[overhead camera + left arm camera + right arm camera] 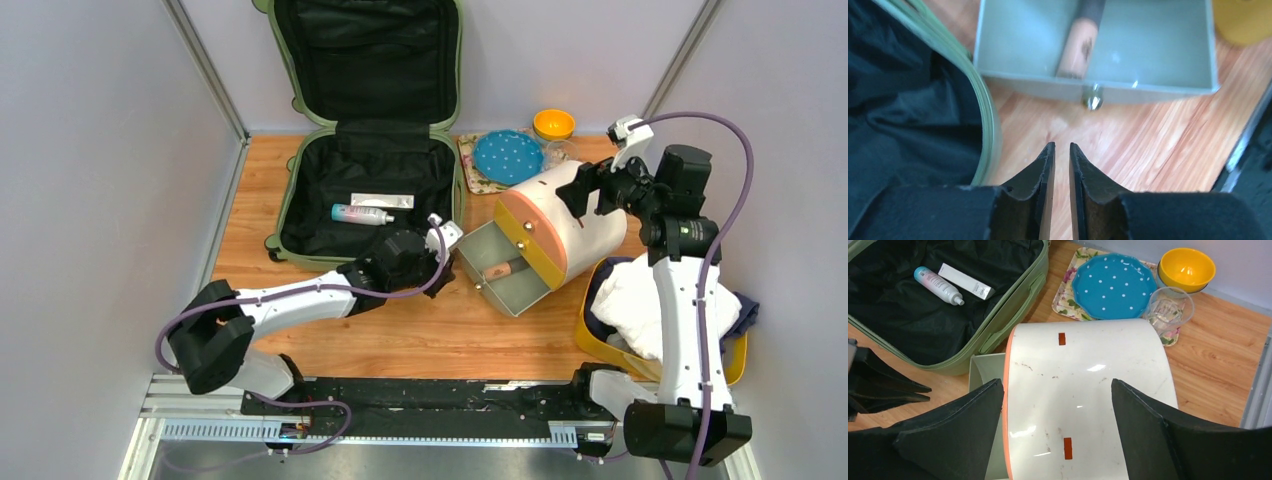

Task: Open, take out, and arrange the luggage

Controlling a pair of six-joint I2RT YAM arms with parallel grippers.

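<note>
Luggage lies open beside left tool, narrowly parted, empty.

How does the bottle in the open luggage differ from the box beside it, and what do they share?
The bottle is a round cylinder; the box is flat-sided. The bottle has a teal end and a white cap; the box is white with one darker end. The box lies nearer the raised lid than the bottle. Both lie flat, side by side, on the black lining of the luggage.

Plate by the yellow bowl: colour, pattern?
Blue with small white dots. The plate shows best in the right wrist view.
</note>
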